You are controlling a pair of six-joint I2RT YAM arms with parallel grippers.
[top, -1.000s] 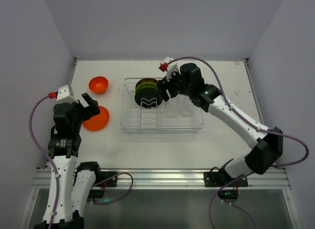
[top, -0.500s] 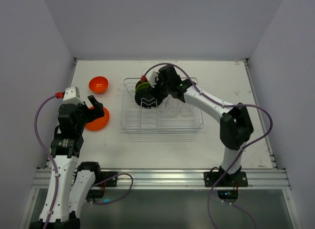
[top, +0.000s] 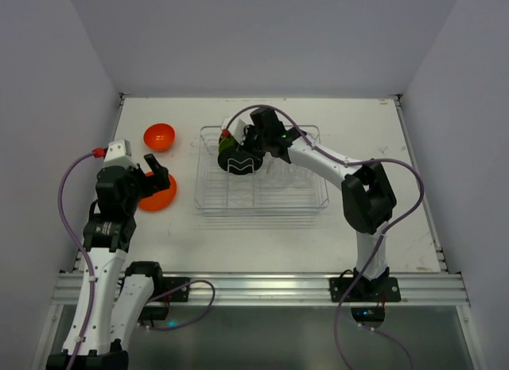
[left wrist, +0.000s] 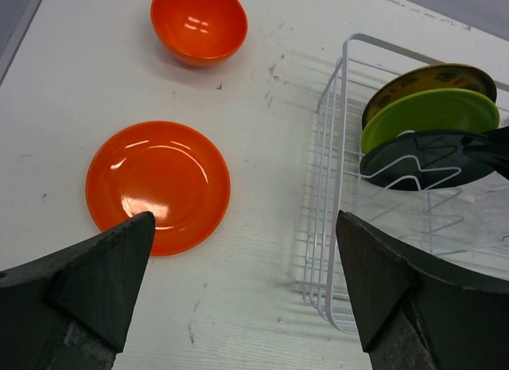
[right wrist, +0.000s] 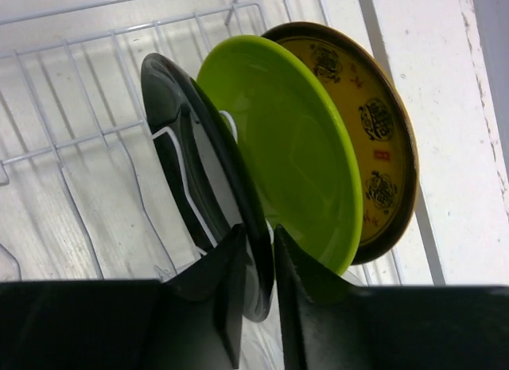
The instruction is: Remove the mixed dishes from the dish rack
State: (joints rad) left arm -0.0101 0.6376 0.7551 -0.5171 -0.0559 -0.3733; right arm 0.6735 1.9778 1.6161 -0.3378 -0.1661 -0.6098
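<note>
The clear dish rack [top: 262, 196] holds three plates standing on edge: black [right wrist: 199, 163], lime green [right wrist: 294, 147] and yellow-brown [right wrist: 374, 131]. My right gripper [right wrist: 258, 262] reaches into the rack's far left corner, and its fingers are pinched on the black plate's [top: 241, 164] upper rim. An orange plate [left wrist: 157, 185] and a small orange bowl [left wrist: 199, 24] lie on the table left of the rack. My left gripper [left wrist: 242, 282] hangs wide open above the orange plate, holding nothing.
Faint clear cups [top: 293, 176] stand in the rack's right half. White walls close in the table on the left, back and right. The rack's wire ribs [right wrist: 79, 139] run under and beside the plates.
My right gripper swung left over the standing plates and closed onto the black plate's rim. The left arm shifted slightly toward the right, still open.
</note>
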